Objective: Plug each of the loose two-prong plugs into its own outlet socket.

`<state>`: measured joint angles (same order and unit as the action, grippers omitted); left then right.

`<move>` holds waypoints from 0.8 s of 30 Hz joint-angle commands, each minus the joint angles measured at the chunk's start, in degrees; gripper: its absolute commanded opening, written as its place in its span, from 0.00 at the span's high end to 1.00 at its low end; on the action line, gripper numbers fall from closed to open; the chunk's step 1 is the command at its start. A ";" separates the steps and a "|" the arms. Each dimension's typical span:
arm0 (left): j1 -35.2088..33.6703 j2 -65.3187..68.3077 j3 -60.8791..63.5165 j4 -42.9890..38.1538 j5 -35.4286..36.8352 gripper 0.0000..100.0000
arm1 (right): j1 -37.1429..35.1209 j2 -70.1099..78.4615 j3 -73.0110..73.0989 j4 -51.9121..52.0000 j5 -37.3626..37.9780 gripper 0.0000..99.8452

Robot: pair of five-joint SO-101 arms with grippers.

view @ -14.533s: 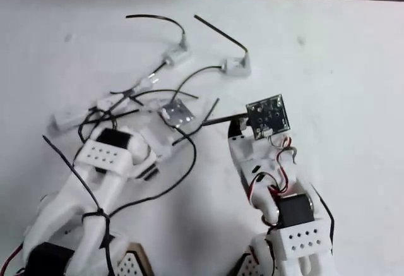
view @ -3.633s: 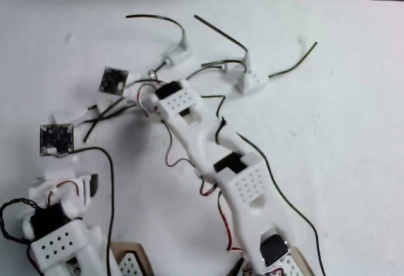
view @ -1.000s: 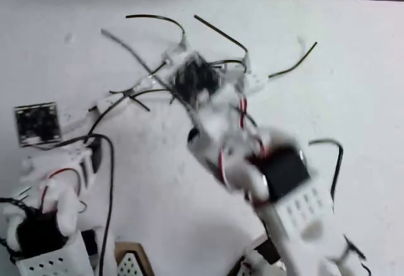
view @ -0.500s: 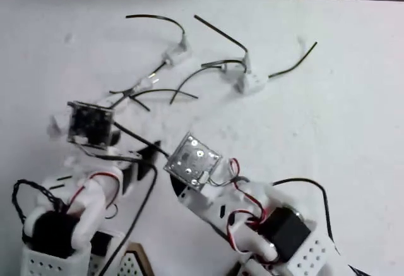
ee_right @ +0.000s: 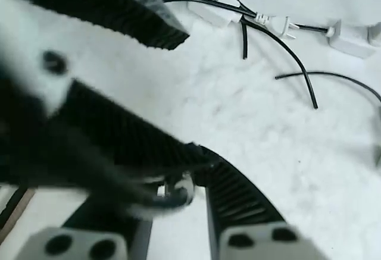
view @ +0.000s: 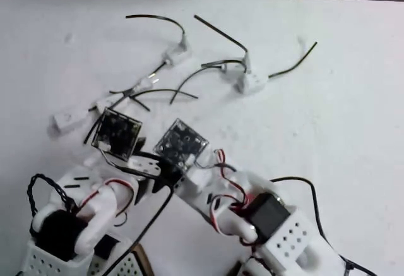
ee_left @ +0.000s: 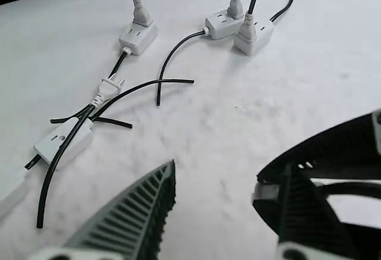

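Nearby, the left gripper is held wide apart above the table; for the right gripper the state cannot be told. Beyond, a loose plug is seen lying near an empty socket; farther sockets are filled.

I seem to be working at a lab or workshop bench. There is a plain white table. My left arm and right arm are white printed shells with loose red wiring and bare camera boards. Ahead of them lie short cut-off cords on test sockets.
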<state>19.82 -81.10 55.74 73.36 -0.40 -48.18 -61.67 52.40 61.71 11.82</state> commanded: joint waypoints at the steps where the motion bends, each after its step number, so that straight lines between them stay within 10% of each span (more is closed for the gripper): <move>1: 1.01 0.13 -2.37 0.18 0.09 0.71 | 2.77 2.68 -0.44 -1.98 -0.88 0.98; 7: -0.57 0.13 -2.37 0.00 -3.43 0.73 | 3.12 3.30 -0.88 -1.98 -0.70 0.98; 17: -35.12 0.66 -2.37 -4.75 -15.21 0.74 | 9.01 3.82 -0.53 -2.24 -1.23 0.98; 24: -41.10 11.47 -2.81 -4.92 -25.93 0.74 | 12.18 3.82 4.92 -7.87 -5.01 0.98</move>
<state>-19.82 -75.82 55.74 69.93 -23.08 -36.66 -58.42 56.00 57.05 7.52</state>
